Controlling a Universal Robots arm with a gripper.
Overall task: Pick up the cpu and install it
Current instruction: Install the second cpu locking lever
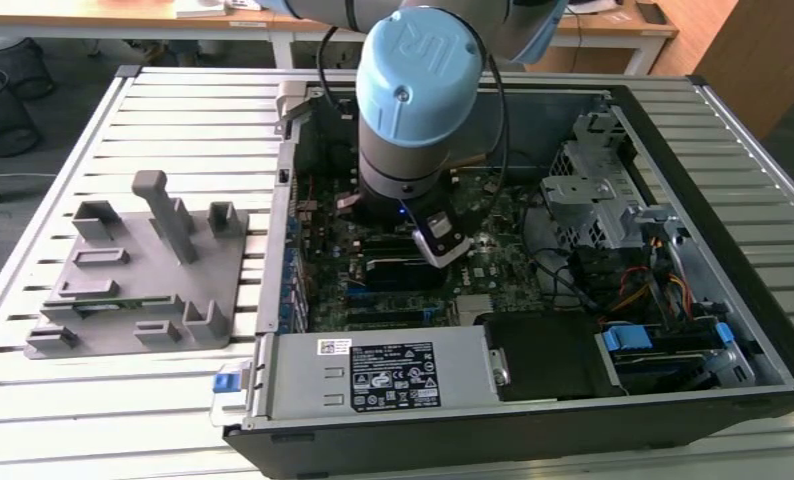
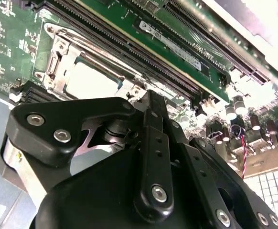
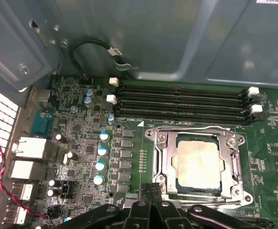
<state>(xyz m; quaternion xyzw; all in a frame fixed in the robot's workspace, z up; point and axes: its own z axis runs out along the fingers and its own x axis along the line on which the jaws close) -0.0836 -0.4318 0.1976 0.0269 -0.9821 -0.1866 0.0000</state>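
Note:
The cpu [image 3: 198,164] is a flat square chip with a pale metal top. It lies flat inside the metal-framed socket [image 3: 162,162] on the green motherboard. It is also seen as a pale square, the cpu [image 2: 92,81], beyond the black linkage. My gripper [image 3: 151,187] hovers just above the board beside the socket's near edge. Its two thin black fingers are pressed together with nothing between them, and they do not touch the chip. In the exterior view the arm's blue-capped wrist [image 1: 417,110] reaches straight down into the open computer case.
Black memory slots [image 3: 182,102] run along the socket's far side, with capacitors [image 3: 101,151] and rear ports [image 3: 29,148] nearby. The case wall [image 3: 153,33] rises behind. A grey fixture [image 1: 144,270] stands on the slatted table at the exterior view's left. The power supply [image 1: 384,370] sits at the case's front.

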